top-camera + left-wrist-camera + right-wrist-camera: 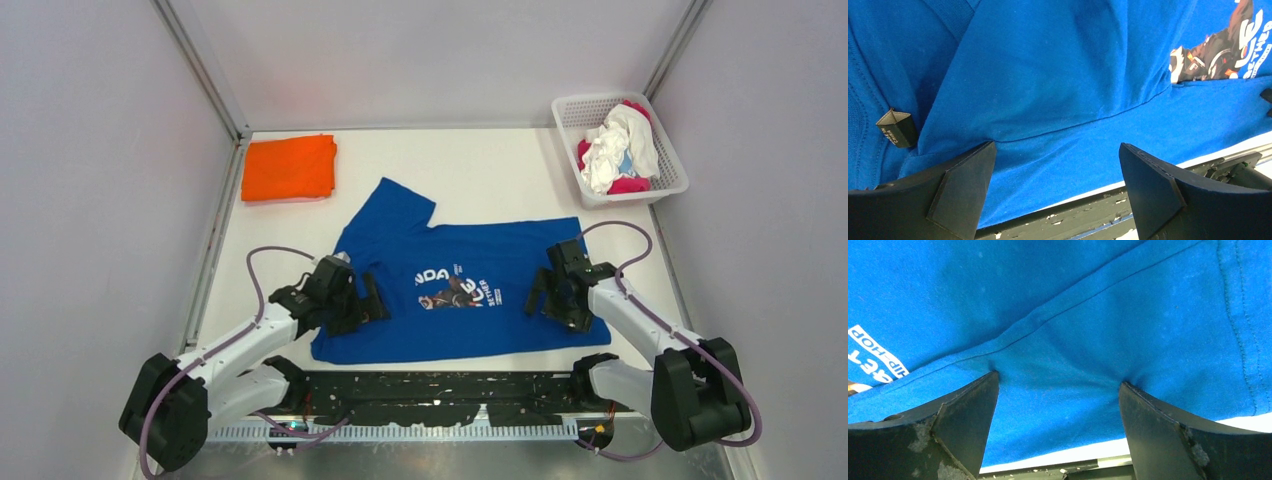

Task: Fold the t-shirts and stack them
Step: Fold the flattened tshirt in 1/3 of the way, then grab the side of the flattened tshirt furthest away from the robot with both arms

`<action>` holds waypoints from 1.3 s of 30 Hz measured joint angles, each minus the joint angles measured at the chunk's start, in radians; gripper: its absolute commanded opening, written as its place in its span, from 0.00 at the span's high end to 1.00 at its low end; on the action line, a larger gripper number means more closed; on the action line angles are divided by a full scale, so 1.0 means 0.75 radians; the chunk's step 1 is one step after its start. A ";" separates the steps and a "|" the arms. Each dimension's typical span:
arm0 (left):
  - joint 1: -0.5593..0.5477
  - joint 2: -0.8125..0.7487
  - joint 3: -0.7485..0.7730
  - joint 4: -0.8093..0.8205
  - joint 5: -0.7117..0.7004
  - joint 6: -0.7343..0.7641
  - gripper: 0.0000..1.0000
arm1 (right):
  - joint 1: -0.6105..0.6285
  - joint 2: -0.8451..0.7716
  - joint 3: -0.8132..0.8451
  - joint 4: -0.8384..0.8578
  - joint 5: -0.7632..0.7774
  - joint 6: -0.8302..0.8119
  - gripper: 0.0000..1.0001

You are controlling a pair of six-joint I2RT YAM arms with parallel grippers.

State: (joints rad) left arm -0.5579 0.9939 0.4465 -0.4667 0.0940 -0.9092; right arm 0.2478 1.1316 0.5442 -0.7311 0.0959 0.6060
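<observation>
Your left gripper (372, 300) stands wide apart over the neck end of the blue shirt (400, 335) and holds nothing. Your right gripper (537, 295) is equally wide, its fingertips (973, 405) pressed into the cloth near the hem with nothing clamped between them. You have the blue shirt spread across the near half of the table (500, 170), print (455, 290) up, one sleeve (395, 205) pointing to the far side. Its near long edge appears turned over, so I judge the folding barely begun. One orange shirt (290, 167) lies folded at the far left corner: done. Count: two grippers, one blue shirt, one orange shirt, one basket (668, 185) at the far right. It holds crumpled white clothes (625, 150) and magenta clothes (630, 185), number not discernible. None of these is folded yet, and nothing is stacked.
</observation>
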 measured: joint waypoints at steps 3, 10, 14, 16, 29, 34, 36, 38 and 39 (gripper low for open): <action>-0.005 0.038 0.033 -0.026 -0.017 0.003 0.01 | 0.000 -0.042 -0.019 -0.020 -0.022 0.015 0.05; -0.007 0.065 0.077 -0.119 -0.100 0.028 0.00 | 0.007 -0.126 -0.050 -0.096 -0.112 0.073 0.05; -0.006 0.043 0.123 -0.206 -0.153 0.052 0.00 | 0.011 -0.195 -0.047 -0.173 -0.095 0.103 0.05; -0.006 0.014 0.159 -0.238 -0.172 0.072 0.00 | 0.011 -0.233 -0.028 -0.201 -0.062 0.105 0.05; 0.090 0.330 0.687 -0.254 -0.261 0.254 0.00 | 0.011 -0.262 0.194 0.236 -0.016 0.041 0.05; 0.219 0.762 1.049 -0.213 -0.212 0.364 0.00 | -0.005 -0.180 0.195 0.414 -0.019 0.011 0.05; 0.263 0.938 1.224 -0.211 -0.166 0.405 0.00 | -0.019 -0.157 0.194 0.461 -0.021 -0.014 0.05; 0.297 1.135 1.442 -0.216 -0.130 0.452 0.00 | -0.041 -0.134 0.191 0.509 -0.024 -0.037 0.05; 0.307 1.232 1.559 -0.223 -0.119 0.470 0.00 | -0.051 -0.124 0.187 0.528 -0.025 -0.046 0.05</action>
State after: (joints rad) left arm -0.3275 1.9182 1.6161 -0.6342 0.0051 -0.5564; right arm 0.2092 1.0389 0.6846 -0.3347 0.0769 0.5716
